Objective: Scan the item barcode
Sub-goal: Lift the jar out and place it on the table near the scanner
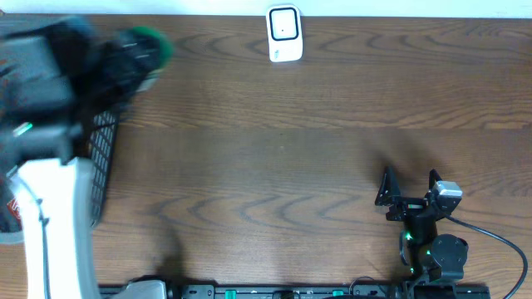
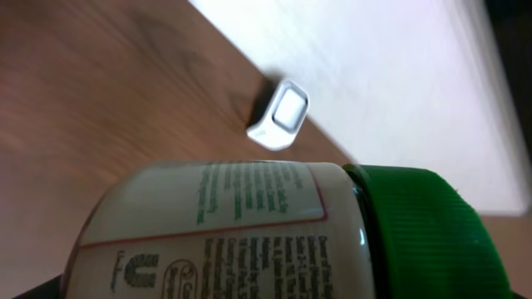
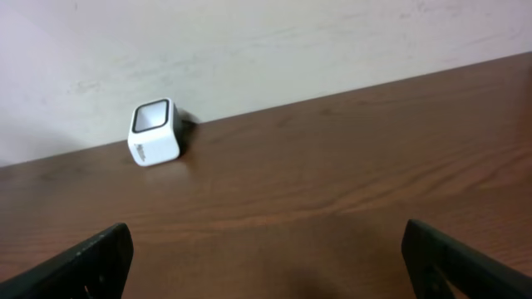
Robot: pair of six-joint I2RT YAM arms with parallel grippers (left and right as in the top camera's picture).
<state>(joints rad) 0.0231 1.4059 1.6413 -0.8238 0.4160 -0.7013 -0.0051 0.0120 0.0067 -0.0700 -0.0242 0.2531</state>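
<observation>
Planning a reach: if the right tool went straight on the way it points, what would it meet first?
The right tool faces bare table; the scanner sits left of its line. The way looks free up to the wall, probably, since depth is unclear.

Brown wood table (image 3: 332, 183), pale wall (image 3: 249, 41).

A brown wooden table (image 1: 283, 124) bears a white scanner (image 1: 283, 33) and black mesh basket (image 1: 104, 166).
</observation>
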